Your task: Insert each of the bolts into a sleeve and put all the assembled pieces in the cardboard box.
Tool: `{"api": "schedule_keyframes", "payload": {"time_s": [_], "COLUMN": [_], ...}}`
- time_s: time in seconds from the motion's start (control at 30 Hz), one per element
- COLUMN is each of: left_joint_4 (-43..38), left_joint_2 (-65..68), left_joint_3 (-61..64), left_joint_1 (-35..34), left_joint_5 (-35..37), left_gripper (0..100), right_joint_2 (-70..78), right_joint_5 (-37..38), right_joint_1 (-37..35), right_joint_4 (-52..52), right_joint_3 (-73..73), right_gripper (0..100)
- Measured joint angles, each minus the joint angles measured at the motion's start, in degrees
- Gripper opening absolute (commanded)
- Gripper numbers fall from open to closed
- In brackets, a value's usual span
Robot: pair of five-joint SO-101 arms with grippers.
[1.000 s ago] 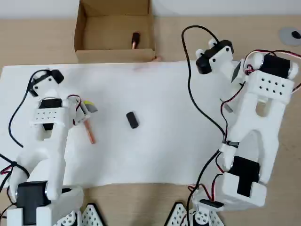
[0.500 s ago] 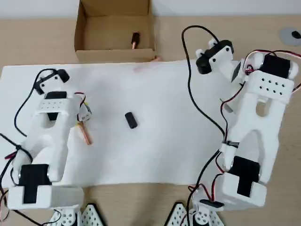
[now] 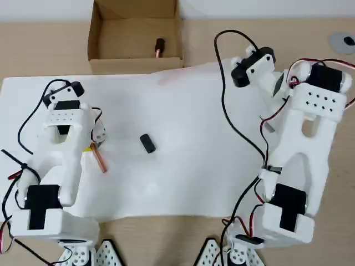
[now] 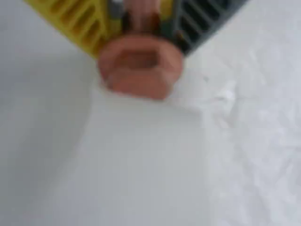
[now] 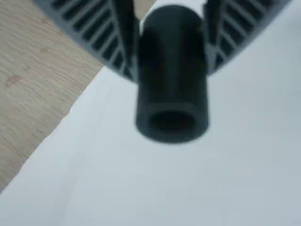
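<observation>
My left gripper [image 3: 96, 143] is shut on a copper bolt [image 3: 100, 161] over the left side of the white paper; the left wrist view shows the bolt's hex head [image 4: 140, 66] sticking out from between the yellow and grey jaws. A loose black sleeve [image 3: 147, 143] lies on the paper just right of the bolt. In the right wrist view my right gripper [image 5: 171, 33] is shut on another black sleeve [image 5: 171, 89], its open bore facing the camera above the paper's edge. The cardboard box [image 3: 100, 33] stands at the back, with one assembled piece [image 3: 160, 46] inside.
The white paper sheet [image 3: 194, 172] covers most of the wooden table [image 3: 44, 44]; its far right edge is rumpled near the box corner. The right arm [image 3: 310, 111] and its cables fill the right side. A small grey disc [image 3: 345, 41] lies at the far right.
My left arm has moved only slightly with the bolt. The paper has shifted, carrying the loose sleeve slightly left. The right arm has kept still.
</observation>
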Motion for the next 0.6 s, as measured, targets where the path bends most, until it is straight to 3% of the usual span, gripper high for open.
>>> {"api": "schedule_keyframes", "payload": {"time_s": [0.13, 0.33, 0.6], "left_joint_4": [0.62, 0.70, 4.48], "left_joint_2": [0.00, -1.23, -3.87], "left_joint_3": [0.18, 1.93, 2.11], "left_joint_1": [-0.35, -0.70, -0.35], "left_joint_5": [-2.64, -2.73, -1.41], "left_gripper": [27, 27, 16], "right_joint_2": [0.00, 0.00, 0.00], "right_joint_5": [0.00, 0.00, 1.58], "right_joint_1": [0.35, 1.32, 1.41], "right_joint_4": [0.00, 0.00, -0.09], "right_joint_3": [0.00, 0.00, 1.85], "right_gripper": [1.1, 1.1, 1.1]}}
